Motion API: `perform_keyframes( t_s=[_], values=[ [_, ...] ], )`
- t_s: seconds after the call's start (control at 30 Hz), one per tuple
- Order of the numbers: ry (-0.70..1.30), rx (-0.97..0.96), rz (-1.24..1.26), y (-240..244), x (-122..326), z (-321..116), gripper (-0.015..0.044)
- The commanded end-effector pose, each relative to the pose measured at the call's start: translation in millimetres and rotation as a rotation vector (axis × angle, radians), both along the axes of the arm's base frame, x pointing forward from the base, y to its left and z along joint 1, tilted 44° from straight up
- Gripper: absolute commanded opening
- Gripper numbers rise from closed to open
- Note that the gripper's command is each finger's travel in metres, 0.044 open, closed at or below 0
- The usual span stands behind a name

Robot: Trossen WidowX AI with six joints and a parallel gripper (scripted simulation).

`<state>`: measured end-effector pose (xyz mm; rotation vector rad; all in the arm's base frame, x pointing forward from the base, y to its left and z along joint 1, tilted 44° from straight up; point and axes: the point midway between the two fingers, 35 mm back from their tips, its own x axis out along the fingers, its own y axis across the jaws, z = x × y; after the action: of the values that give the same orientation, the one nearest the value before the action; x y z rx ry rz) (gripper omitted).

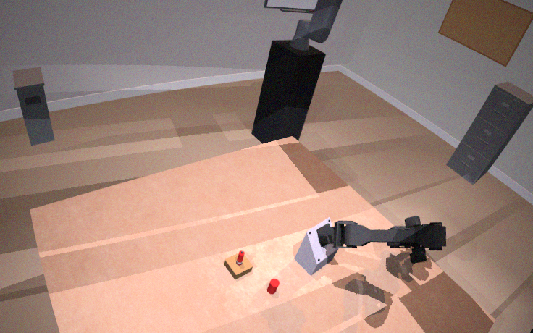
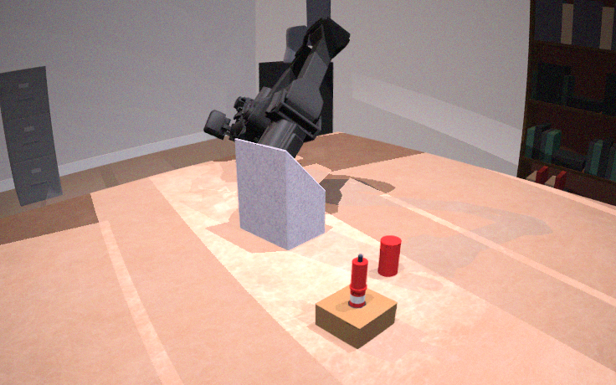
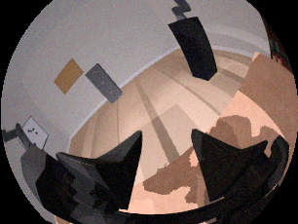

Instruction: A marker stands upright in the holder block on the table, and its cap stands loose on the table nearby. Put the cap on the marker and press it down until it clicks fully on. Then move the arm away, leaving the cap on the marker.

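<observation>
On surface [image 1: 136,232] [image 2: 110,305]: cap [image 1: 273,286] [image 2: 389,256], red, upright, loose, at about four o'clock from holder block [image 1: 241,273] [image 2: 356,318] in top view. Marker [image 1: 240,257] [image 2: 359,277]: upright, uncapped. Gripper [image 3: 167,134]: partly open, nothing held. Advisable: approach cap centred, fingers straddling evenly, grasp squarely.

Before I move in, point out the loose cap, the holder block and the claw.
loose cap [image 1: 273,286] [image 2: 389,256]: top and exterior views, side wall
holder block [image 1: 242,273] [image 2: 336,323]: top and exterior views, side face
claw [image 3: 167,134]: wrist view, midway between fingertips

Marker [image 1: 240,257] [image 2: 359,274] in block [image 1: 238,266] [image 2: 336,317]; cap [image 1: 273,286] [image 2: 389,256] apparently just beside.
</observation>
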<state>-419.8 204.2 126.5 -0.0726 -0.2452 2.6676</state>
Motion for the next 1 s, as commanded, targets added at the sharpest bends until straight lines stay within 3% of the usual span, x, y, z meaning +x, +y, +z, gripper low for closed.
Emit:
perform_keyframes(
  t_s=[0.0,0.43,0.7,0.97],
  values=[
    [0.021,0.034,-0.071,36.3,15.7,25.0,0.0252],
    [0.069,0.167,-0.361,153.1,119.7,120.9,0.0252],
    [0.021,0.230,-0.629,215.7,225.4,158.7,0.0252],
    [-0.039,0.275,-0.901,243.9,345.7,194.1,0.0252]
  ],
)
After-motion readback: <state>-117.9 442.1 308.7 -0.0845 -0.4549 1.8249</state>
